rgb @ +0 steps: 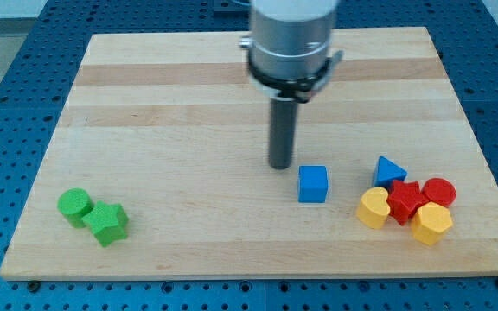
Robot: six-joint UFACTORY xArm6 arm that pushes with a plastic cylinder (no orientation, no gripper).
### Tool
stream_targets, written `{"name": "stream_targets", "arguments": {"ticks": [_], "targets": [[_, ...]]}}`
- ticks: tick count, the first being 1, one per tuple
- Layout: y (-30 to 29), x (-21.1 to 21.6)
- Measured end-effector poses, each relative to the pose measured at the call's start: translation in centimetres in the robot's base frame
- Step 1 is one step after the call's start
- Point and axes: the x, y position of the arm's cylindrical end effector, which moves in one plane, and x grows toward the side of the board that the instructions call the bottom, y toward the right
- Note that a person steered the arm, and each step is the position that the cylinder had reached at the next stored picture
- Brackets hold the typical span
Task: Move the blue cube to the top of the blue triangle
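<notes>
The blue cube [313, 184] sits on the wooden board [188, 112] right of centre, near the view's bottom. The blue triangle [389, 170] lies to its right, at the top of a cluster of red and yellow blocks. My tip [281, 165] rests on the board just to the upper left of the blue cube, a small gap apart from it. The rod hangs from a grey cylindrical arm end at the view's top.
A red star-like block [405, 201], a red cylinder [439, 191], a yellow block [373, 207] and a yellow hexagonal block [431, 224] crowd below the blue triangle. A green cylinder [74, 206] and a green star-like block [107, 223] sit at the bottom left.
</notes>
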Motion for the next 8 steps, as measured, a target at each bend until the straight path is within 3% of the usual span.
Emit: {"name": "stream_targets", "arguments": {"ticks": [1, 2, 5, 8], "targets": [[-3.7, 1.5], [-2.4, 7.8], [6.0, 4.8], [7.7, 3.4]]}}
